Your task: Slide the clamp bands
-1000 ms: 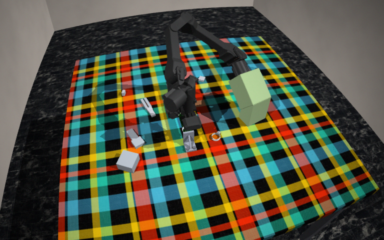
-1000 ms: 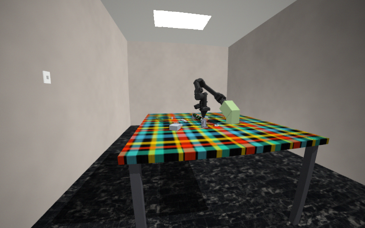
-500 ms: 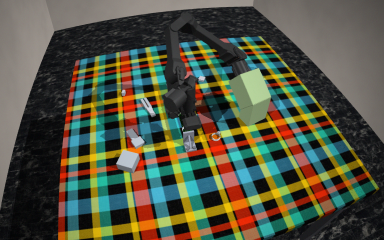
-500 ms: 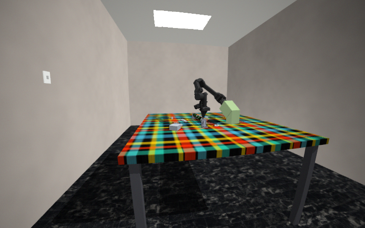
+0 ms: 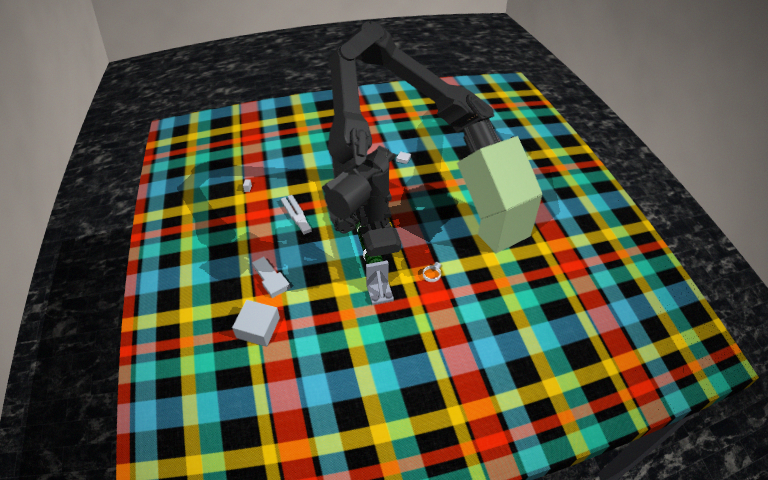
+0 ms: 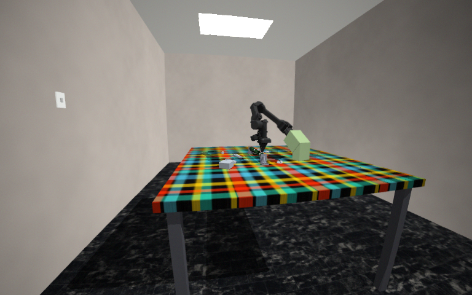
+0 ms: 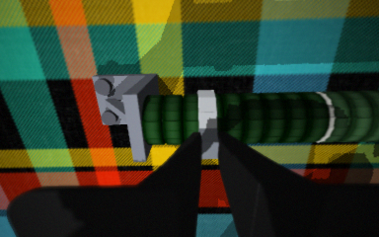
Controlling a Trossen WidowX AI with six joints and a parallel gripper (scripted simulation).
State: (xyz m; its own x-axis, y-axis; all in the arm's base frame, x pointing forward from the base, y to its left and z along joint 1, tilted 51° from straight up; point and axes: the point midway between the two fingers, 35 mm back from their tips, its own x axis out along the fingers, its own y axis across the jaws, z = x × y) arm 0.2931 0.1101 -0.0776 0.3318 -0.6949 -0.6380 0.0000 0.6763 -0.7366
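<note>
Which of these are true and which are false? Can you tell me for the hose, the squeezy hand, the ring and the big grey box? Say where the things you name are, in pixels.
1. The corrugated hose (image 5: 373, 259) (image 6: 254, 150) (image 7: 276, 118) is red. False: it is green.
2. The gripper (image 5: 374, 256) (image 6: 263, 150) (image 7: 208, 139) is closed on a clamp band (image 7: 207, 101) around the hose. True.
3. The loose ring clamp (image 5: 424, 275) (image 6: 279, 161) hangs on the hose. False: it lies on the plaid top, off the hose.
4. The grey box (image 5: 256, 322) (image 6: 226, 164) is away from the hose. True.
5. The end bracket (image 5: 378, 285) (image 6: 263, 159) (image 7: 136, 128) is yellow. False: it is grey.

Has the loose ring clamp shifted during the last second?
No. In the top view, the loose ring clamp sits on the same orange patch of the checked cloth as before.
</note>
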